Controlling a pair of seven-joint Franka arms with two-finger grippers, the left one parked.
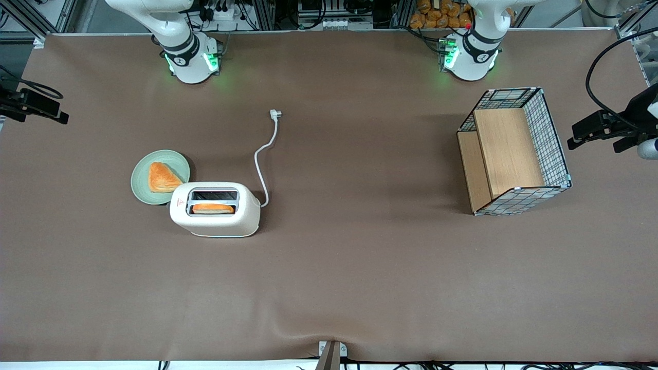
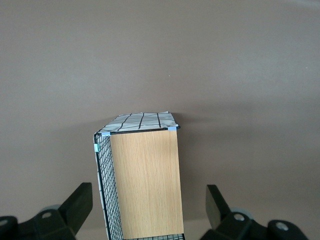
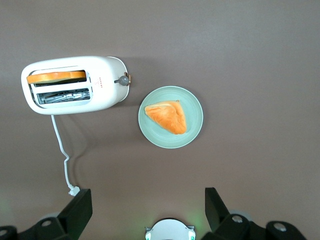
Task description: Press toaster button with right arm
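The cream-white toaster point(image 1: 247, 210) point(image 3: 107, 85) stands on the brown table with a slice of toast point(image 1: 213, 208) in the slot nearer the front camera. The toaster button point(image 3: 122, 79), a small grey nub, sticks out of the narrow end that faces the green plate point(image 3: 195, 115). The button is hidden in the front view. My right gripper point(image 3: 146, 207) point(image 1: 57, 112) hangs high above the table, well apart from the toaster, out toward the working arm's end. Its fingers point(image 3: 75, 210) are spread wide and open, with nothing between them.
The green plate point(image 1: 141, 180) sits just beside the toaster's button end and carries a triangular pastry point(image 1: 162, 177) point(image 3: 167, 116). The white cord point(image 1: 260, 164) runs to a loose plug point(image 1: 276, 113). A wire basket point(image 1: 552, 139) with wooden boards lies toward the parked arm's end.
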